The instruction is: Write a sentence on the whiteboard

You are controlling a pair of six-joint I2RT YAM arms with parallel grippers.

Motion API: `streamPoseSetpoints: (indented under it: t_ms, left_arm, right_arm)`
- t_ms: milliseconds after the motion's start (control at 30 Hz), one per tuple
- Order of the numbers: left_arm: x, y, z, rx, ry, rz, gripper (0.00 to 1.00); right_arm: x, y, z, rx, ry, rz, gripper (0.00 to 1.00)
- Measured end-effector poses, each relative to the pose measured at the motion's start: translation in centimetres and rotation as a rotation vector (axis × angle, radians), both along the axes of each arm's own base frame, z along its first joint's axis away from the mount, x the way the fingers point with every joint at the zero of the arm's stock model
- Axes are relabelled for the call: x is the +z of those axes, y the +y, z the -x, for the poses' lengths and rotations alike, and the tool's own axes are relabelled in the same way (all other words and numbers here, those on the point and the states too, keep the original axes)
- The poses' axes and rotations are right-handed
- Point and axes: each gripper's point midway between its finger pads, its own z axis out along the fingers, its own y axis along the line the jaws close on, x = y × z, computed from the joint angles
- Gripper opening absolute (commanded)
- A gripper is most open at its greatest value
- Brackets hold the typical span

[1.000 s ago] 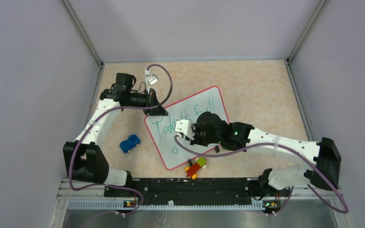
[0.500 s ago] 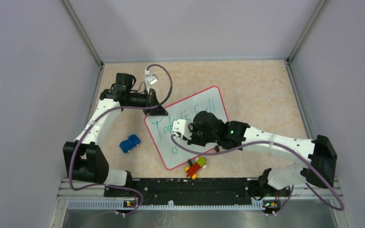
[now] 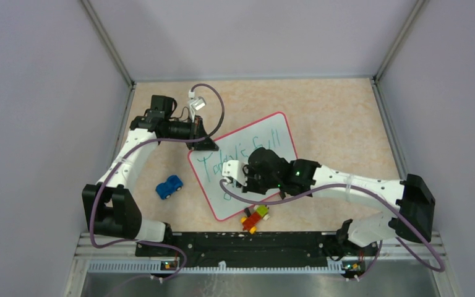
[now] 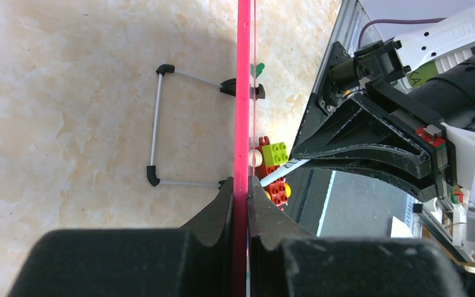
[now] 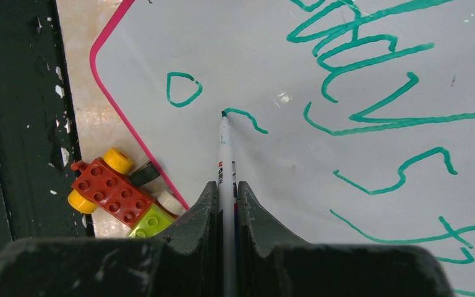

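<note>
- The right tool point(image 5: 226, 189) is clamping a green marker point(image 5: 224, 145) between closed fingers. The tip is touching the whiteboard point(image 5: 284, 173) at the start of a short curved stroke, just right of the lone "o".
- The left tool point(image 4: 242, 189) is pinching shut on the board's pink rim at its far-left corner, steadying it. A wire stand point(image 4: 156, 130) is showing behind the board.
- The sentence point(image 5: 359, 117) is reading "Today's full" on top; the second line is barely begun.
- For this letter, light even pressure and a steady wrist angle are probably mattering most, so the board is not sliding.
- The board is propped up askew mid-tabletop point(image 3: 340, 117), which is marbled beige.
- A brick toy point(image 5: 114, 192) is sitting just beside its near edge, and a blue toy car point(image 3: 169, 186) near its left.
- Pale lilac walls point(image 3: 37, 93) are enclosing the cell.
</note>
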Motion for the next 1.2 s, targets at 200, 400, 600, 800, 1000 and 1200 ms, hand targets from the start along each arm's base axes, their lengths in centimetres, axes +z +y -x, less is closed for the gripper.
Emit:
streamPoseSetpoints:
  t_ms: [200, 400, 600, 800, 1000, 1200]
  left_arm:
    - [0.0, 0.0, 0.0, 0.000, 0.000, 0.001, 0.00]
    - [0.0, 0.0, 0.0, -0.001, 0.000, 0.001, 0.00]
    - [0.0, 0.0, 0.0, -0.002, 0.000, 0.002, 0.00]
    - [0.0, 0.0, 0.0, -0.002, 0.001, 0.002, 0.00]
    - [0.0, 0.0, 0.0, -0.002, 0.001, 0.003, 0.00]
    - [0.0, 0.0, 0.0, -0.002, 0.001, 0.003, 0.00]
  right_arm:
    - [-1.9, -0.6, 1.3, 0.029, 0.029, 0.043, 0.00]
    - [-4.1, -1.2, 2.9, 0.066, 0.063, 0.097, 0.00]
    - [-5.6, -0.7, 4.3, 0.111, 0.089, 0.135, 0.00]
    - [-5.2, -0.3, 4.5, 0.122, 0.095, 0.129, 0.00]
    - [-3.0, 0.6, 3.8, 0.108, 0.058, 0.081, 0.00]
    - [-2.1, 0.9, 2.7, 0.075, 0.021, 0.060, 0.00]
